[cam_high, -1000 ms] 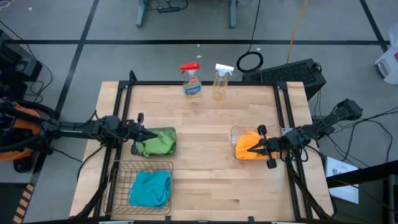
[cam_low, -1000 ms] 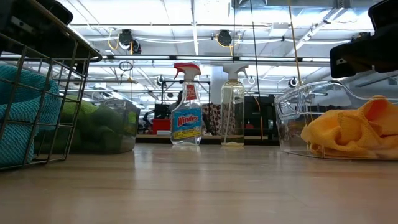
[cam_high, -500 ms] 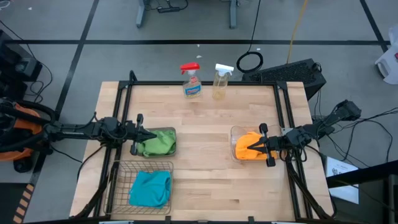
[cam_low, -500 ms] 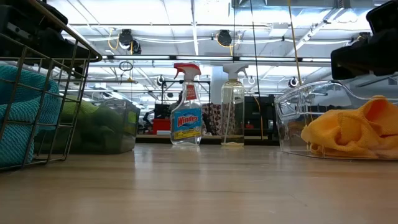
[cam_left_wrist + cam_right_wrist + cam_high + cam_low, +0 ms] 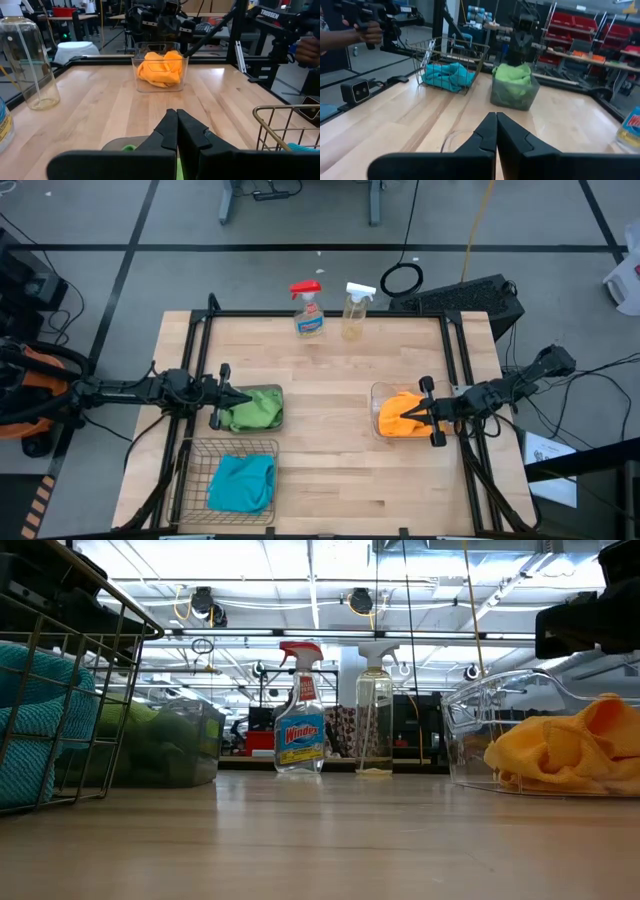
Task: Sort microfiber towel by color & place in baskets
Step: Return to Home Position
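Pulling back toward the right edge of the table (image 5: 330, 445), the right gripper (image 5: 404, 417) is sitting slightly farther out than a second ago. Its tip is now hanging over the clear plastic tub (image 5: 160, 89) instead of reaching further across it. Its fingers (image 5: 489, 132) are pressing together with nothing between them. The left gripper (image 5: 247, 397) is holding the same spot as before, hovering over the left part of the smoky grey tub (image 5: 281, 412), and its fingers (image 5: 170, 132) are likewise lying flat against each other, gripping nothing.

All the cloth is resting in containers. A bundle of yellow-orange microfiber towel (image 5: 159, 70) is filling the clear tub on the right side of the table. Green microfiber towel (image 5: 258, 410) is heaping above the rim of the grey tub on the left. Teal-blue microfiber towel (image 5: 242, 483) is lying in the wire basket (image 5: 192, 465), which is standing at the front left corner, just beside the grey tub. How many cloths make up each bundle cannot be told.

At the back edge, a spray bottle with a red trigger (image 5: 308, 310) and a clear spray bottle with a white trigger (image 5: 354, 310) are standing upright close together, well apart from all three containers. Beyond the table, a person's hand (image 5: 366, 31) is gripping a dark device.
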